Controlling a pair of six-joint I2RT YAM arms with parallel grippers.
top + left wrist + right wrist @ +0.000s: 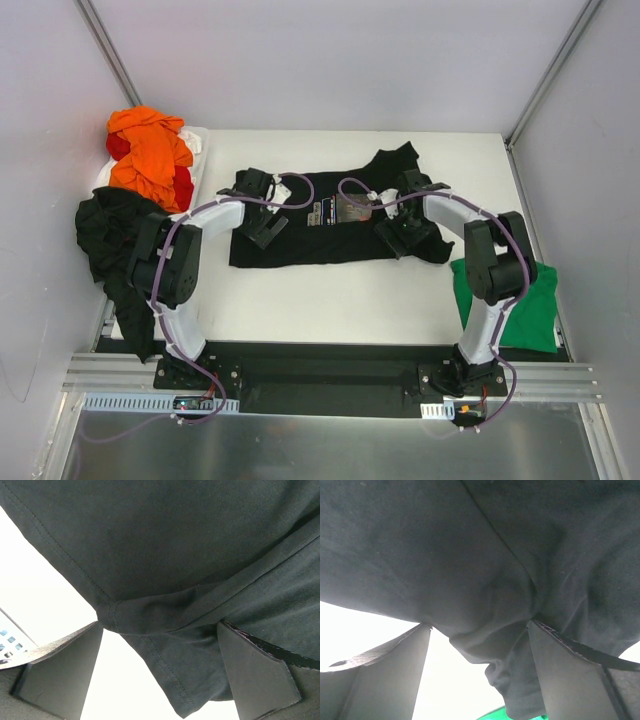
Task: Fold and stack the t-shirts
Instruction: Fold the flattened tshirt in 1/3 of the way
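A black t-shirt with a small rectangular chest print (325, 212) lies spread across the middle of the table. My left gripper (264, 228) hovers low over its bottom hem and my right gripper (397, 238) over its right side. In the left wrist view the gripper (160, 626) is open, with the bottom hem (170, 665) lying loose between the fingers (65, 670). The right gripper (479, 625) is also open, and a bunched fold of black cloth (515, 680) lies between its jaws without being pinched. A folded green t-shirt (518, 305) rests at the right edge.
Orange and red t-shirts (150, 155) are piled in a white bin (197, 140) at the back left. Another black t-shirt (108, 235) hangs over the table's left edge. Grey walls close in the back and sides. A sliver of green cloth (520, 714) shows below the right jaws.
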